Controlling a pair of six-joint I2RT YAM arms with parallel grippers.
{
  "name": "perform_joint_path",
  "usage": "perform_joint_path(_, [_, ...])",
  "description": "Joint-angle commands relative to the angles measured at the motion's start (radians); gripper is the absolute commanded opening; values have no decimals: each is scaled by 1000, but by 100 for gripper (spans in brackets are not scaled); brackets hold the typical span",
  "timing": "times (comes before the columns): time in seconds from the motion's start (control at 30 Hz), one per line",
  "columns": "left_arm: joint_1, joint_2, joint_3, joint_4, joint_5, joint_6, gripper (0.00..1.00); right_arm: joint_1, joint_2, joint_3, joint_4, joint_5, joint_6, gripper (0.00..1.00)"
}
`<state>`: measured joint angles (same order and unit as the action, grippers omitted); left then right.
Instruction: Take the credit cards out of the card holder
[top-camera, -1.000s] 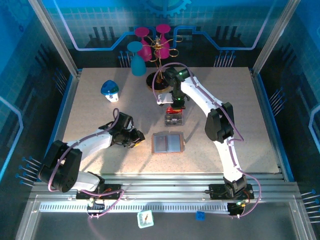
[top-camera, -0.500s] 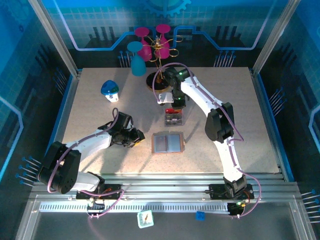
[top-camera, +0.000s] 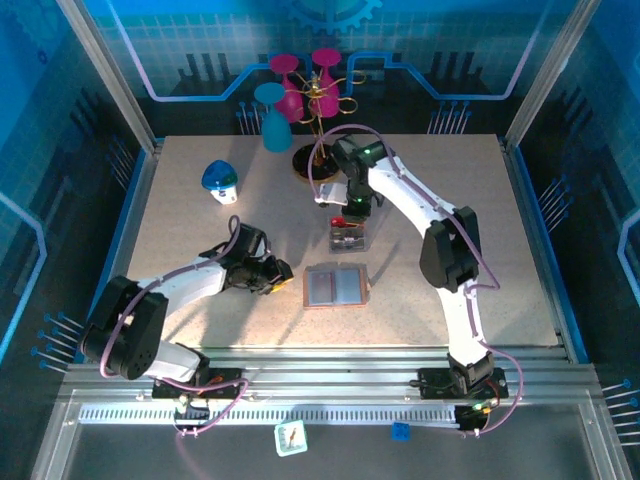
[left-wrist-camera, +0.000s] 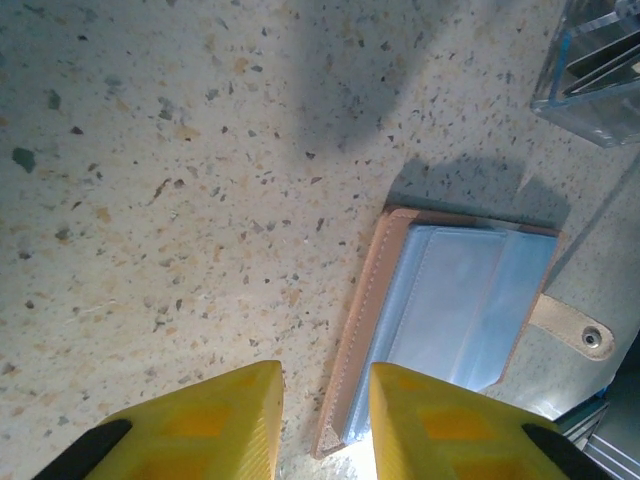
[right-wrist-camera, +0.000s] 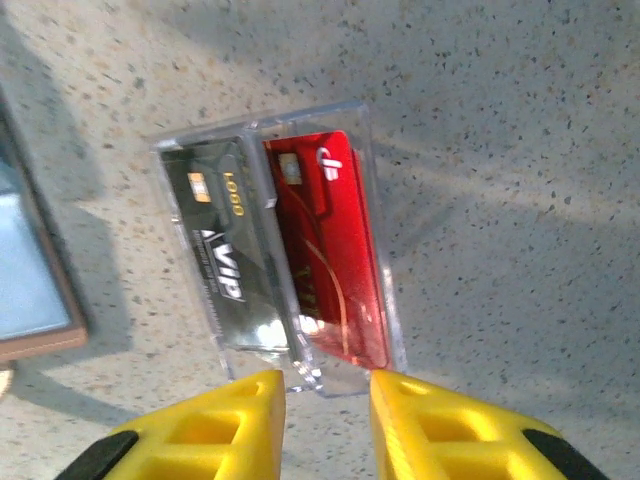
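While one card holder (top-camera: 335, 287) lies open on the table (top-camera: 500, 230), one clear box (right-wrist-camera: 262, 125) just beyond holds two: one black credit card (right-wrist-camera: 225, 260), one red credit card (right-wrist-camera: 335, 250). The left gripper (left-wrist-camera: 325, 395) and the right gripper (right-wrist-camera: 327, 395) both stand parted, gripping nothing.

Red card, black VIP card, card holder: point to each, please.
red card (right-wrist-camera: 328, 250), right wrist view, middle of its face.
black VIP card (right-wrist-camera: 225, 258), right wrist view, middle of its face.
card holder (left-wrist-camera: 450, 305), left wrist view, pale blue inner pocket.
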<state>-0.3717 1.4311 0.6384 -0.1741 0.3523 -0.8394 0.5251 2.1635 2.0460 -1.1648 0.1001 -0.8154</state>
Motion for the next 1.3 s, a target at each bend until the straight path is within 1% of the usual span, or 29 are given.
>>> perform_joint_path(0.0, [-14, 34, 37, 27, 38, -9, 26, 7, -113, -81, 72, -96, 152, 30])
perform_joint_path(0.03, [-20, 46, 46, 30, 39, -12, 25, 7, -142, -120, 99, -109, 186, 30])
perform_joint_path(0.17, [-47, 84, 75, 48, 40, -24, 24, 7, -254, -279, 223, -136, 335, 31])
perform_joint_path(0.27, [-63, 107, 93, 55, 39, -29, 24, 3, -331, -379, 311, -171, 481, 33])
perform_joint_path(0.4, [-81, 137, 107, 63, 40, -32, 24, -8, -430, -518, 441, -192, 727, 28])
perform_joint_path(0.43, [-84, 146, 111, 66, 40, -33, 24, -10, -449, -551, 468, -222, 776, 27])
perform_joint_path(0.53, [-93, 165, 119, 70, 42, -35, 24, -10, -488, -634, 531, -290, 895, 25])
perform_joint_path(0.6, [-96, 173, 126, 70, 47, -35, 24, -10, -500, -674, 556, -325, 975, 26])
perform_joint_path(0.77, [-98, 185, 130, 74, 50, -40, 24, -11, -490, -763, 608, -426, 1226, 25])
perform_joint_path(0.83, [-97, 193, 133, 77, 57, -44, 24, -9, -483, -806, 658, -505, 1317, 25])
perform_joint_path(0.9, [-98, 196, 134, 79, 60, -44, 23, -1, -475, -837, 699, -580, 1362, 25])
perform_joint_path(0.97, [-99, 198, 133, 79, 62, -46, 22, 14, -470, -856, 721, -617, 1377, 24])
perform_joint_path(1.27, [-100, 213, 121, 70, 59, -51, 15, 59, -442, -922, 743, -623, 1420, 23])
